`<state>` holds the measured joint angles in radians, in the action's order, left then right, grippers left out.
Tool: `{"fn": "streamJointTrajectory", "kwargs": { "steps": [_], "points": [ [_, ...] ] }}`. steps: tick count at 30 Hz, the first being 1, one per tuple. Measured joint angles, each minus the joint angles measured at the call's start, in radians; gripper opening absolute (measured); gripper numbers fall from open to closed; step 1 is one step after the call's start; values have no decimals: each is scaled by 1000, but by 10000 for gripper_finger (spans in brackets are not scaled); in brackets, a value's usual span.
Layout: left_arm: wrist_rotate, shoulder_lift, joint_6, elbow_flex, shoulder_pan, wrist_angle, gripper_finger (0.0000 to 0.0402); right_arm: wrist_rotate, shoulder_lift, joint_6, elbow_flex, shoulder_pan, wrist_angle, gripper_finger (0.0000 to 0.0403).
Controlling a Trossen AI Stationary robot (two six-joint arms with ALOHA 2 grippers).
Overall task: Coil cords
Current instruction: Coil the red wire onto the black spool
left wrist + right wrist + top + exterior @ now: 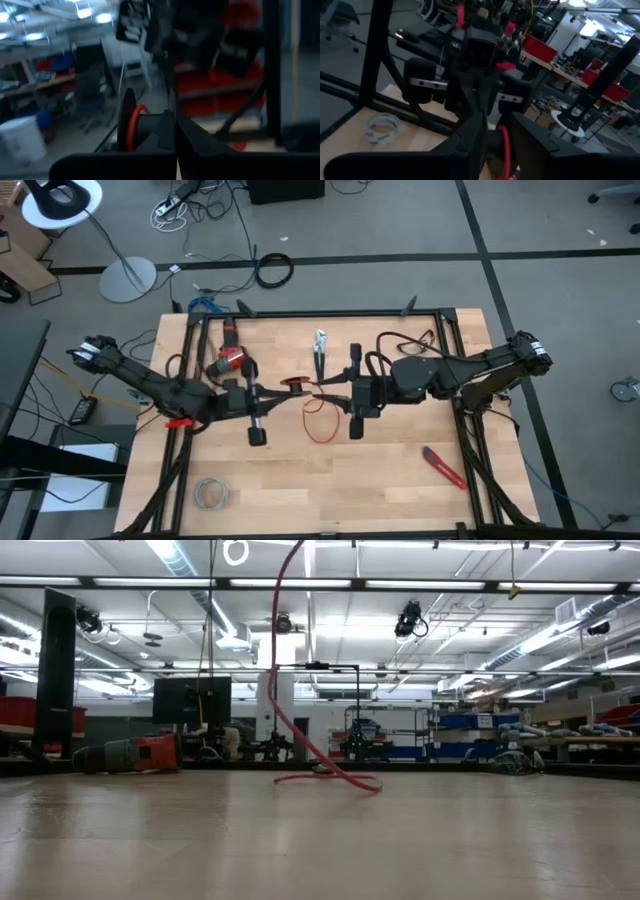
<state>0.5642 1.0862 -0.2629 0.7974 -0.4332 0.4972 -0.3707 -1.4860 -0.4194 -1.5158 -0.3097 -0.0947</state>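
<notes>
High view: both arms met over the middle of the desk (380, 480). The left gripper (283, 392) was clenched on the edge of the dark spool of red cord (318, 423), with a small red coil showing at its tip. The right gripper (322, 396) faced it from the opposite side, just beside that coil; its jaws appeared parted around the cord, though whether they gripped it could not be told. From the meeting point the cord dropped to the desk and formed a loose loop on the wood, directly on the near side of the two grippers. Relative to the cord, a red-handled tool (444, 468) lay well apart toward the right near corner, a pale grey wire bundle (211, 493) well apart toward the left near corner, and a red-and-black power tool (229, 361) lay beyond the left gripper.

Low view: the cord (285, 670) descended from above in a curve and ended in a flat loop on the desk surface (320, 840). Neither gripper was visible.

Left wrist view: the left fingers (200, 142) were pressed together, with a red coil of cord (131, 126) just beside them.

Right wrist view: the right fingers (532, 135) stood apart, with a strand of cord (505, 150) running through the gap. The left arm was directly ahead, and the grey bundle (382, 127) lay on the desk beyond.
</notes>
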Motion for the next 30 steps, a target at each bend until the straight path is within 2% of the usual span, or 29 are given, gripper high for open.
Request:
{"fn": "streamJointTrajectory", "kwargs": {
  "steps": [7, 11, 18, 23, 27, 30],
  "points": [
    [-114, -12, -64, -167, 1, 453, 0, -1, 0, 13, 0, -5, 61, 98],
    [-196, -12, -74, -226, 1, 644, 0, 3, -10, 15, 5, -3, 127, 98],
    [-300, -10, -93, -278, 2, 821, 0, 79, -68, 24, 31, 34, 270, 98],
    [-464, 13, -99, -292, 2, 962, 0, 143, -118, 15, 31, 71, 408, 98],
    [-499, 20, -105, -294, 2, 989, 0, 238, -150, 26, 31, 96, 518, 98],
    [-525, 25, -110, -294, 3, 1000, 0, 245, -165, 27, 31, 106, 550, 98]
  ]
}}
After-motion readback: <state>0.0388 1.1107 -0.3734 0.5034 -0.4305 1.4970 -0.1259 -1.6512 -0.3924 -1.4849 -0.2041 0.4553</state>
